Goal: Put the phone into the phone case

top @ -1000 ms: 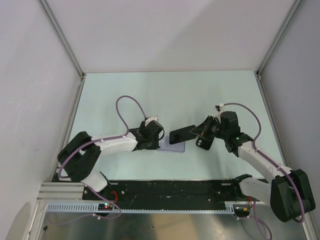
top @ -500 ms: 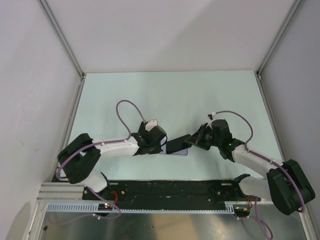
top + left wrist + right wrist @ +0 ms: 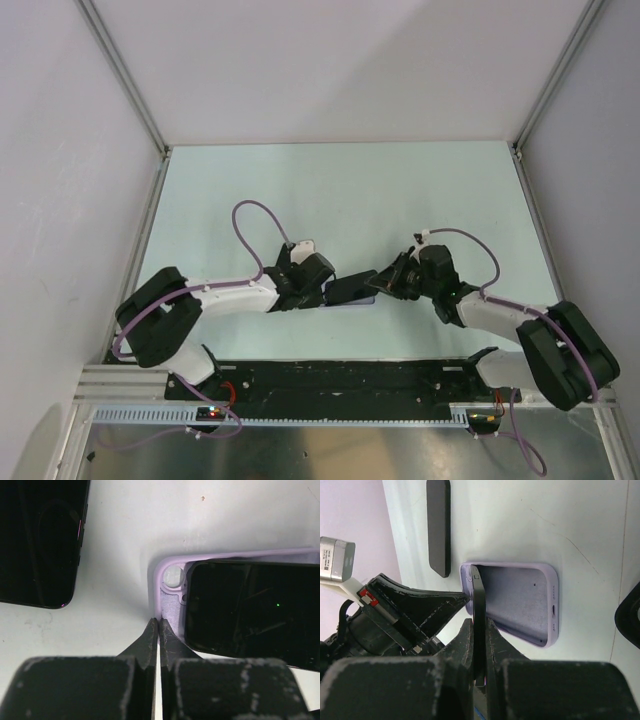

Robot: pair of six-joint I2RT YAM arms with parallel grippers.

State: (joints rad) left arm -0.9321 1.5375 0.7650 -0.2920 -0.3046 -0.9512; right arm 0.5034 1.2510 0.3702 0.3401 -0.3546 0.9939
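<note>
**A:** Black fingers of the left gripper [image 3: 158, 625] fill the bottom of the left wrist view. What are they doing?

**B:** They are pinched together with the rim of the lilac case [image 3: 170, 587] between them. Their tips are at its camera-hole corner, mid-frame.

**A:** And the right gripper [image 3: 479, 630]?

**B:** It is clamped on the phone [image 3: 250, 610]. In the right wrist view the phone shows edge-on, running up from lower centre between the fingers.

**A:** Where is the phone against the case?

**B:** Partly in. In the left wrist view its dark face fills the right half of the frame, inside the case rim, with a gap at the camera hole. In the right wrist view it stands tilted, its far end down at that same corner. The case's inner floor is bare to its right.

**A:** Anything further out?

**B:** A black slab [image 3: 438, 525] lies flat on the table [image 3: 330, 190], near the case but apart from it. It sits at the upper left of both wrist views.
</note>
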